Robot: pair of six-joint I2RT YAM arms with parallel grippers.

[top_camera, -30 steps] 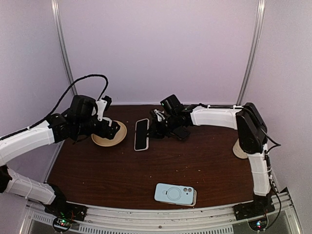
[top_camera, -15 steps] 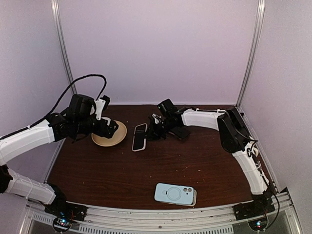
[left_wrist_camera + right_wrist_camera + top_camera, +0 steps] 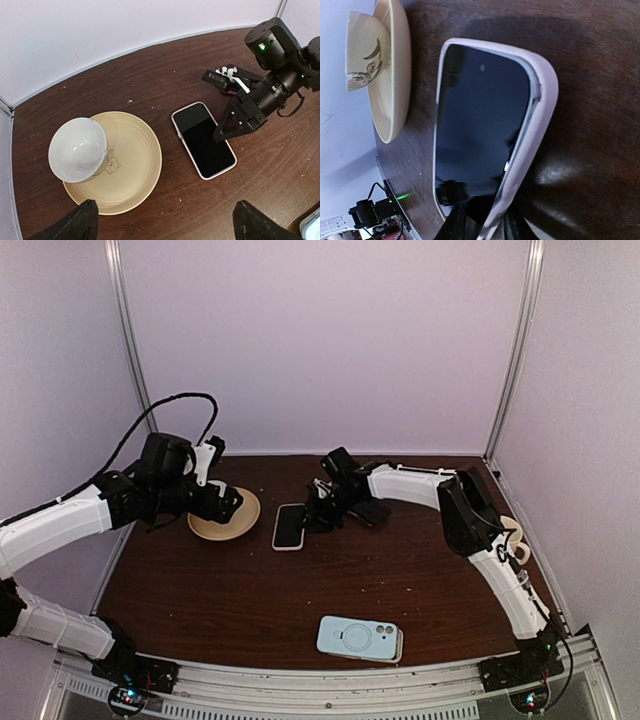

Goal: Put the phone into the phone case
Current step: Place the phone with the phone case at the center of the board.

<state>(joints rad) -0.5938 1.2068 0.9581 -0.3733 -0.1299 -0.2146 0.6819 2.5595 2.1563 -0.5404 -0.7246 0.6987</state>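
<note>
Phone [image 3: 289, 526] lies flat on table [image 3: 400, 570], mid-rear. Plate [image 3: 225, 515] at its 9 o'clock, nearby; cup [image 3: 77, 149] on plate. Right gripper [image 3: 316, 516] at phone's 3 o'clock. Phone case [image 3: 360, 638] around the phone.

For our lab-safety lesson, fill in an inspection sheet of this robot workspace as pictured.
Surface: dark wooden table, few pale specks.
Job's things: phone flat, screen up, mid-table; pale pink case around it.
Clutter: white bowl on beige plate; cream object half hidden behind right arm.
Grippers: left pincer open, by plate; right pincer straddling phone's edge, grip unclear.
Cables: black loop over left arm.
Surroundings: pale walls, metal uprights.
</note>
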